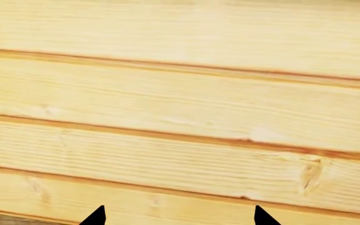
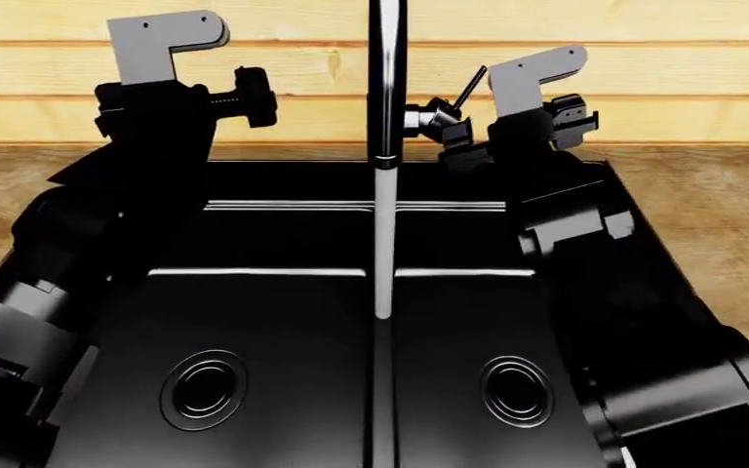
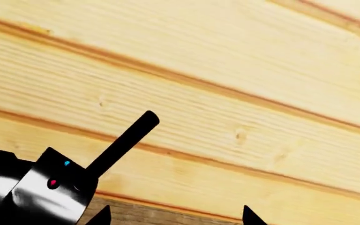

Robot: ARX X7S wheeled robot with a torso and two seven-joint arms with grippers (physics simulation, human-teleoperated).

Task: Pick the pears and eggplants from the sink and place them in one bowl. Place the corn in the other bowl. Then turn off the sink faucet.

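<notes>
Sink faucet (image 2: 385, 88) stands at back centre of the sink (image 2: 284, 322), tall dark stem rising out of head view's top; water stream (image 2: 382, 244) runs from its spout down onto the central divider. Thin stick lever (image 2: 468, 86) sits on faucet's right side w/ a boxy dark base, angled up & away; right wrist view shows same lever (image 3: 122, 141) as a black rod over plank wall, small red & blue dots on its base.

Sink: black, two basins, one round ringed drain each, both basins showing only the drains. Wooden worktop (image 2: 726, 224) around it, pale plank wall (image 2: 687, 78) behind.

Right pincer (image 2: 459, 146) near the lever base, just beside faucet; tips (image 3: 174, 216) show apart, fairly wide, nothing between them, lever off to one side, not between them. Left pincer (image 2: 251, 97) raised at sink's back left, well apart from faucet; tips (image 1: 180, 216) spread wide, facing bare wall planks, holding nothing.
</notes>
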